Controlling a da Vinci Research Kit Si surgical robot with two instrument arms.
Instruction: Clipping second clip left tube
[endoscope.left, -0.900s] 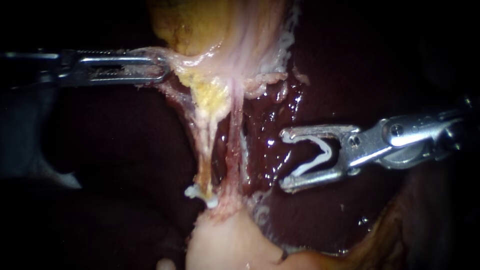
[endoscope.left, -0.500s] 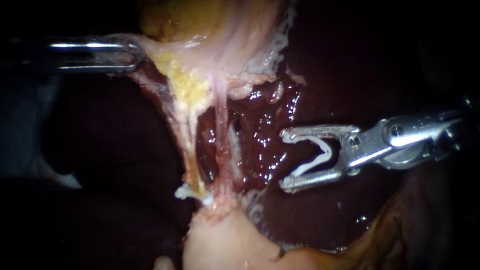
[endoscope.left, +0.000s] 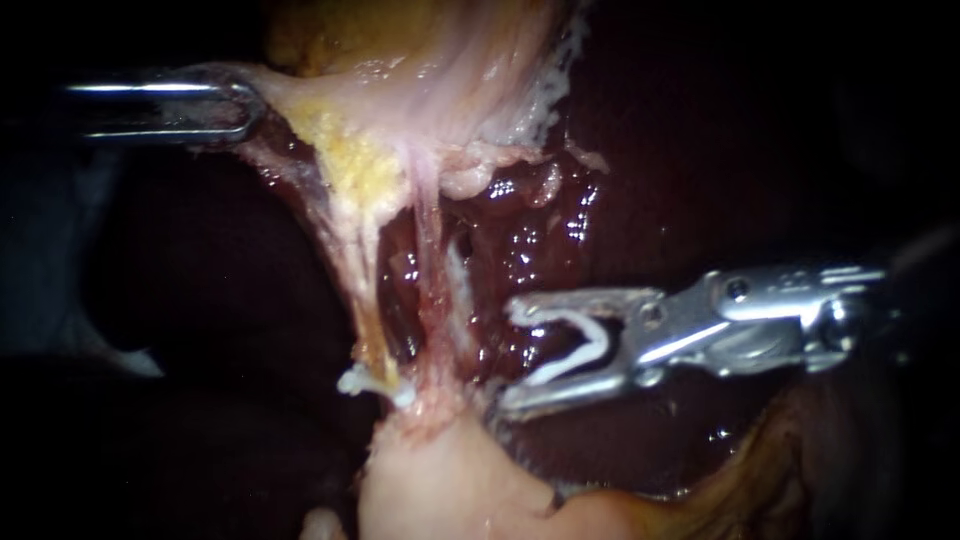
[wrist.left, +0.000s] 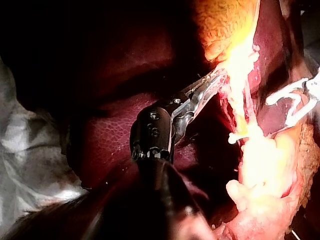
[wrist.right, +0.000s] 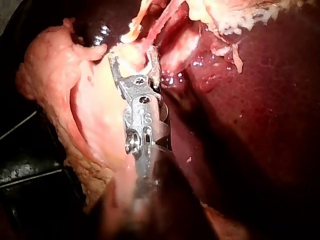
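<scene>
Jaws of the silver right instrument (endoscope.left: 510, 355) are cradling an open white clip (endoscope.left: 590, 345), wide apart, near the yellowish left tube (endoscope.left: 357, 290), risking snagging the reddish tube (endoscope.left: 430, 290) between, while the left instrument (endoscope.left: 225, 110) is pinching pale gallbladder tissue (endoscope.left: 400, 90).

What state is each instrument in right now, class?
Left instrument: jaws shut on pale tissue.
Right instrument: jaws hold an open white clip between them.
</scene>
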